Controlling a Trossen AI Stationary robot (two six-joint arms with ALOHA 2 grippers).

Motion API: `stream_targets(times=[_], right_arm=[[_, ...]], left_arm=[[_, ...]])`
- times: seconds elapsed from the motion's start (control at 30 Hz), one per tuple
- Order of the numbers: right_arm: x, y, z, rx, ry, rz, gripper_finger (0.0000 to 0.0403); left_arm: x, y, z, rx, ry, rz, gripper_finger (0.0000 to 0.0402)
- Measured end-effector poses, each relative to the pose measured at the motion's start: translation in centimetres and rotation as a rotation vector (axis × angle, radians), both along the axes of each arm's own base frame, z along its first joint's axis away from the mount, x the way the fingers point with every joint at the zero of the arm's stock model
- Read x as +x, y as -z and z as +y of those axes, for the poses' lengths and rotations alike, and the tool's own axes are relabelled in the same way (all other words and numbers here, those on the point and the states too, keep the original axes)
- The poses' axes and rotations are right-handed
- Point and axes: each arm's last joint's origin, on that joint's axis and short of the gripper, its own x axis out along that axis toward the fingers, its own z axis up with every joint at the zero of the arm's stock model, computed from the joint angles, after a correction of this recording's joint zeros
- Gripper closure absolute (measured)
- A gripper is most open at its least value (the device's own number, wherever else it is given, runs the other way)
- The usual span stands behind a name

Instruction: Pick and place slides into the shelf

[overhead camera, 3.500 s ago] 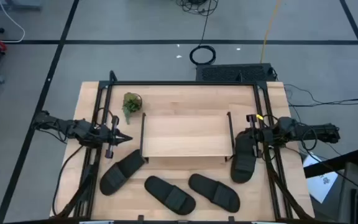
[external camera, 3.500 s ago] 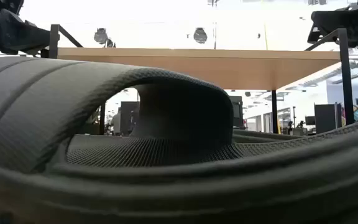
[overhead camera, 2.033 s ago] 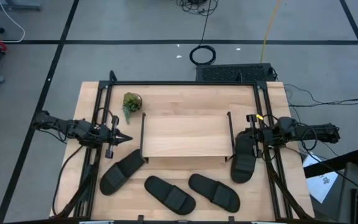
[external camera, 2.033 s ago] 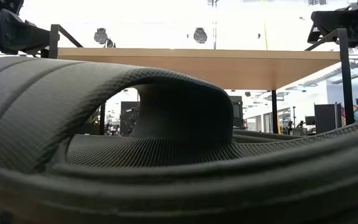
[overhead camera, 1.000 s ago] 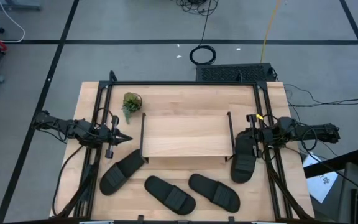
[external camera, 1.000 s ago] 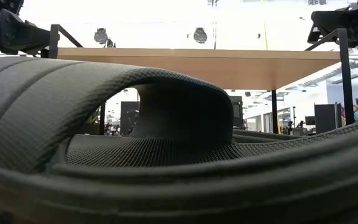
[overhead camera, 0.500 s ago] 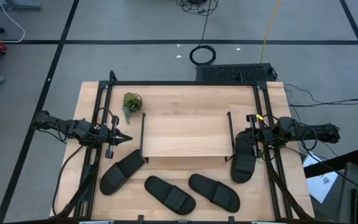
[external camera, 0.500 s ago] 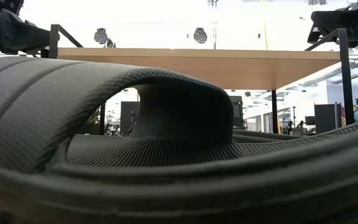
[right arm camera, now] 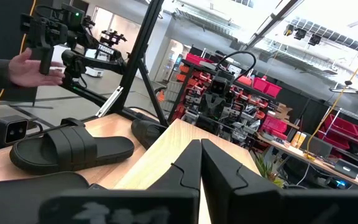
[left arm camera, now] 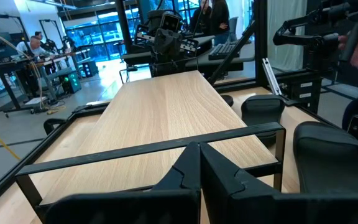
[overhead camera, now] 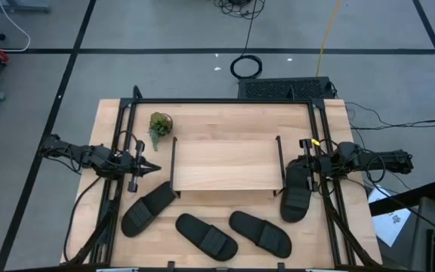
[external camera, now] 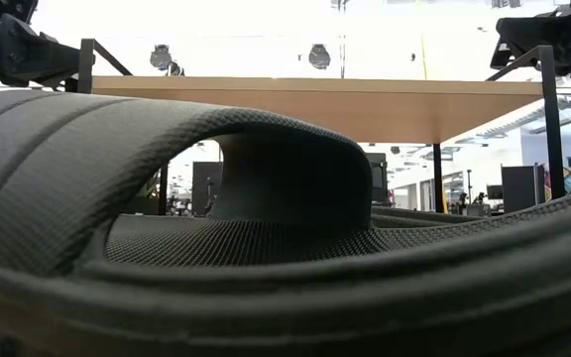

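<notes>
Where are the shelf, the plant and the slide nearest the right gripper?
shelf (overhead camera: pixel 225 164), high view, middle of its wood plank top.
plant (overhead camera: pixel 159 125), high view, its green leaves.
slide nearest the right gripper (overhead camera: pixel 296 195), high view, its ribbed strap, beside the shelf's right end.

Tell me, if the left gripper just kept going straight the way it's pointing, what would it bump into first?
Probably the shelf: the left gripper, fingers shut, points at its near wire side frame, though height is hard to judge.
</notes>
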Motion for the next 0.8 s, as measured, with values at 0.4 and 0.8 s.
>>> stream_targets(times=[0.4, 0.8], right_arm=[[0.0, 0.0, 0.0, -0.001, 0.0, 0.0, 0.0403], [-0.03, -0.27, 0.0, 0.019, -0.003, -0.024, 0.0403]], left_arm=[[0.01, -0.6, 0.0, -0.038, 0.0, -0.057, 0.0398], [-0.01, -1.03, 0.0, -0.064, 0.0, -0.099, 0.0398]])
